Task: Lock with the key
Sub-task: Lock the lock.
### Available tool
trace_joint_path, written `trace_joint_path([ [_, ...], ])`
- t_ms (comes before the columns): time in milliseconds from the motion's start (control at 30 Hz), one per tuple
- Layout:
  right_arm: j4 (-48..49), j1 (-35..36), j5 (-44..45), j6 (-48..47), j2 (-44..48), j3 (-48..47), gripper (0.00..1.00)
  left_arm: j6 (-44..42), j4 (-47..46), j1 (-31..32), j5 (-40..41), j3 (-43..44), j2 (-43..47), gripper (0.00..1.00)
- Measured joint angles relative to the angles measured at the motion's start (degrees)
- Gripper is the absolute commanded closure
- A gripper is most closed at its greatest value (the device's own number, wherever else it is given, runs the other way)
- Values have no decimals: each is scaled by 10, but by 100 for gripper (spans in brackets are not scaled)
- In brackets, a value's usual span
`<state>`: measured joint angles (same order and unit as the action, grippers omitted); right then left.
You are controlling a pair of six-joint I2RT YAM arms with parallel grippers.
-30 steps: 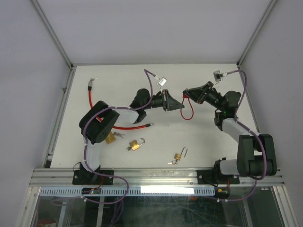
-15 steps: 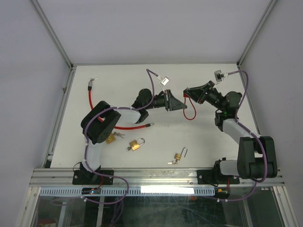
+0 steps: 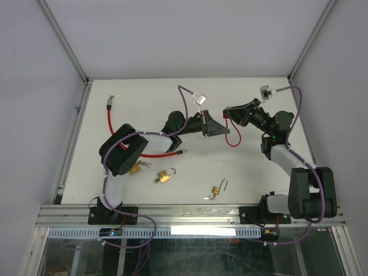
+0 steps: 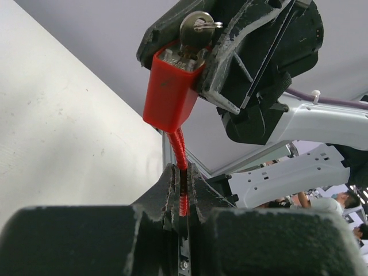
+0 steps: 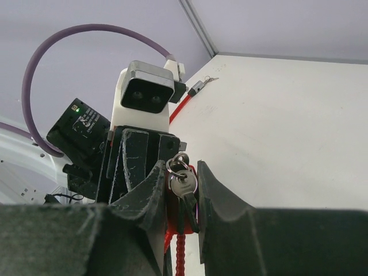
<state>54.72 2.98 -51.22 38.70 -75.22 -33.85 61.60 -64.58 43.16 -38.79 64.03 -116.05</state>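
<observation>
nearest the arm bases, well to this side of the red lock body (image 4: 172, 95): a small brass padlock (image 3: 217, 189) and a larger brass padlock (image 3: 166, 175), loose on the worktop (image 3: 247, 172), touched by neither arm and seemingly no part of this step.

just below the red lock body: left hand (image 4: 182, 172) clamped tight on the red cable (image 4: 180, 144) a little below the housing's exit, most likely to brace the lock in mid-air against twisting along with the key.

on the red lock body itself: right hand (image 5: 181, 168) closed from the side opposite the left hand, one finger on each flank of the housing's upper end. key (image 5: 185, 187) seated in the cylinder, ring and head between those fingers. pads bearing on the key's head as well? cannot tell. all of it held aloft, clear of the worktop, presumably to leave room for wrist rotation.

by the look of it: key in, turn not yet done. next, a twist against the left hand's hold. risk: cable slipping through that clamp.

farthest, off to the left rear of the red lock body: metal end (image 3: 110, 102) of a long red cable (image 3: 155, 154) lying flat on the worktop. joined to the held cable or separate, cannot tell.
</observation>
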Motion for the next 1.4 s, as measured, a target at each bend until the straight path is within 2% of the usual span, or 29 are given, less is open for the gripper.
trace_joint_path([
  [400, -16, 0, 3, -13, 0, 2, 100, -31, 2, -9, 20, -35, 11, 100],
  [900, -8, -2, 4, -12, 0, 2, 100, -89, 92, -24, 31, -5, 11, 100],
  [1167, -19, -3, 4, -13, 0, 2, 100, -104, 98, -22, 29, -4, 10, 100],
  [1400, -23, -5, 4, -13, 0, 2, 100, -106, 59, -2, 70, 3, -14, 100],
])
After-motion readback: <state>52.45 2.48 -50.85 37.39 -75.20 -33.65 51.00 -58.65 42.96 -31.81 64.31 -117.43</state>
